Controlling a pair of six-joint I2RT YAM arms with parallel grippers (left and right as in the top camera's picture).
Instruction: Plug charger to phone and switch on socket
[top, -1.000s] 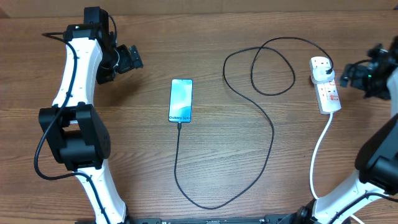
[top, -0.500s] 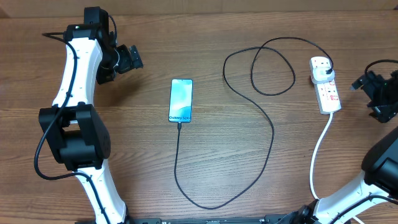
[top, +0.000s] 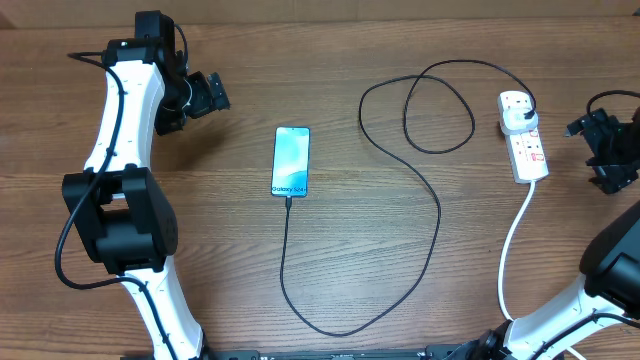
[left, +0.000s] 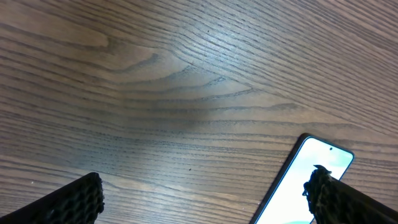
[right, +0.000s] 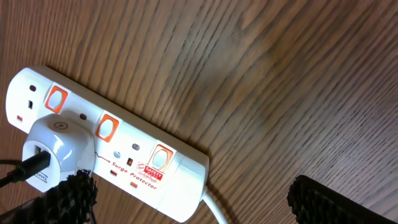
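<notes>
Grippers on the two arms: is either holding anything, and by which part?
Nothing is held. The left gripper and right gripper are both open and empty.

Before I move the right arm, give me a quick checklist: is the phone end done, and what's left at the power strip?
1. Thin black charger cable reaches the bottom edge of the slim blue-screened phone: ok.
2. White adapter seated in the white power strip: ok.
3. Red switch beside the adapter turned on: cannot tell.
4. Right hand open, apart from the strip: ok.
5. Left hand open, apart from the phone: ok.
</notes>
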